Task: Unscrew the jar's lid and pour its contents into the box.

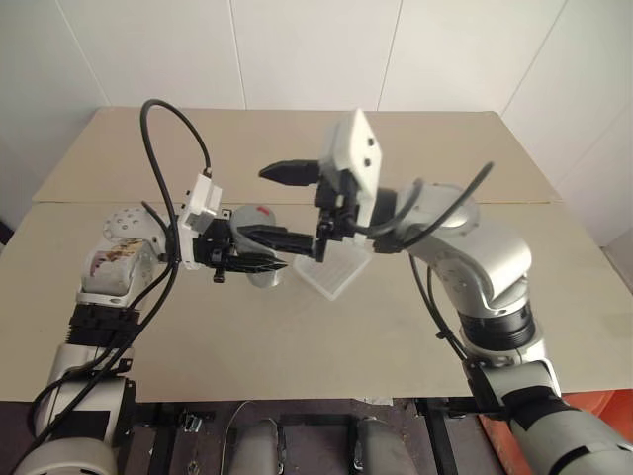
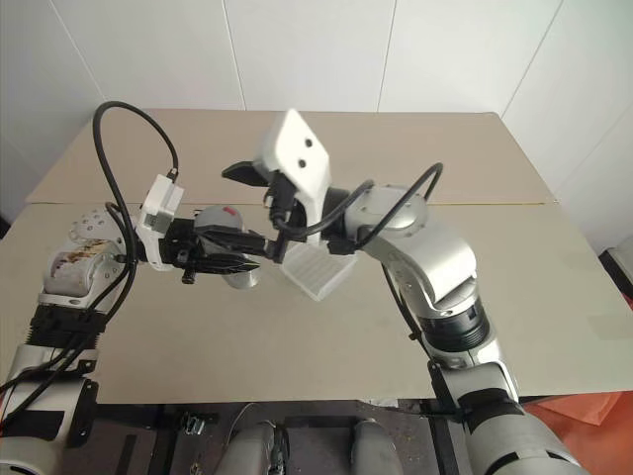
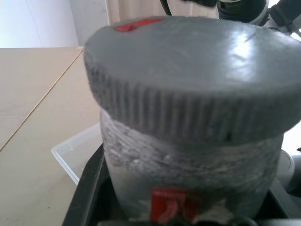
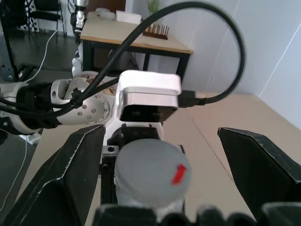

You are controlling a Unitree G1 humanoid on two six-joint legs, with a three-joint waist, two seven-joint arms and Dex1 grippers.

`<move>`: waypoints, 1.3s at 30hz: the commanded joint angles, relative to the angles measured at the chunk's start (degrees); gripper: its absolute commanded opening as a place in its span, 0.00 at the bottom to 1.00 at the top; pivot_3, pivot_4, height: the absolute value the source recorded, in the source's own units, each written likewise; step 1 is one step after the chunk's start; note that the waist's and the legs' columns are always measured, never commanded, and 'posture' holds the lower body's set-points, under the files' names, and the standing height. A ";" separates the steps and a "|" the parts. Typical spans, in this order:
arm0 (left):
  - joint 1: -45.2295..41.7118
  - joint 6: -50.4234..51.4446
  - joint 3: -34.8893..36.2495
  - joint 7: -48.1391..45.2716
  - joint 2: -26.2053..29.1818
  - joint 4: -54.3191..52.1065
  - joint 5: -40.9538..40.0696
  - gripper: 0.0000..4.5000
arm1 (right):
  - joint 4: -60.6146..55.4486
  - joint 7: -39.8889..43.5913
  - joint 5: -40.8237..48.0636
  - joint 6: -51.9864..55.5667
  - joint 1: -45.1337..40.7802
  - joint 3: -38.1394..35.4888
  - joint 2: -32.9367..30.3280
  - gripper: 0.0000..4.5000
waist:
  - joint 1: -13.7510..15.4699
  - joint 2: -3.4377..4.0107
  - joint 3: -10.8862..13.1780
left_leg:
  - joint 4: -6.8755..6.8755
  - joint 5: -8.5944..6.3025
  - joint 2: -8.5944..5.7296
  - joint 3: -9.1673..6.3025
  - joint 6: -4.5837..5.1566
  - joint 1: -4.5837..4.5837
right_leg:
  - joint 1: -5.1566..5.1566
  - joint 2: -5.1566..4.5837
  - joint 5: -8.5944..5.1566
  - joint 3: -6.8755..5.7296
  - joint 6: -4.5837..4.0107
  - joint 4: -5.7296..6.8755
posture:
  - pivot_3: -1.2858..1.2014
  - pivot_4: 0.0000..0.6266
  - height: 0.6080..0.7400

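Left end effector clenched on jar, lid still on. Right end effector spread wide astride lid. Unscrewing stage; next: clamp lid, twist off beside box.

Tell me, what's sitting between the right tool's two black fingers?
The lid, on the jar that the left tool holds. The right wrist view shows the right tool open, fingers clear of it.
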 commanded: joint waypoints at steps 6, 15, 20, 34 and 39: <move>-1.41 -0.81 0.92 -0.20 0.54 -0.86 -0.36 0.43 | 4.07 -6.06 -4.88 0.43 -2.90 1.21 4.55 0.99 | 0.09 0.00 0.00 | 0.02 0.00 -0.01 -0.01 0.00 -0.08 | -0.04 0.00 0.00 -0.02 0.00 0.00 | 0.52 0.24 1.00; -0.60 -0.85 1.67 -0.01 1.78 -1.48 -0.80 0.43 | 3.14 -4.39 -4.30 0.92 -0.79 -2.02 0.46 0.99 | 0.04 0.00 0.00 | 0.02 0.00 0.00 -0.03 0.00 -0.16 | -0.16 0.00 0.01 -0.02 0.00 0.02 | 0.52 0.24 1.00; -0.31 -0.95 2.14 -0.04 2.67 -1.44 -1.12 0.43 | 1.14 -3.66 -3.03 1.17 1.24 -3.73 -3.59 0.99 | 0.07 0.00 0.00 | 0.02 0.00 0.00 -0.03 0.00 -0.19 | -0.19 -0.01 0.00 -0.02 0.00 0.02 | 0.52 0.24 1.00; -0.08 -0.39 2.34 -0.32 3.18 -2.01 -1.75 0.43 | -4.84 0.14 1.28 0.37 5.56 -5.91 -7.99 0.99 | -0.02 0.00 0.00 | 0.01 0.00 -0.01 0.01 0.00 -0.21 | -0.25 -0.01 0.01 0.02 0.00 0.03 | 0.52 0.24 1.00; -0.46 -0.96 1.65 -0.30 2.53 -1.38 -1.11 0.43 | -6.88 0.02 4.73 1.90 3.86 -4.99 -4.72 0.99 | -0.01 0.00 0.00 | 0.02 0.00 0.00 0.00 0.00 -0.22 | -0.25 -0.01 0.00 0.02 0.00 0.03 | 0.52 0.24 1.00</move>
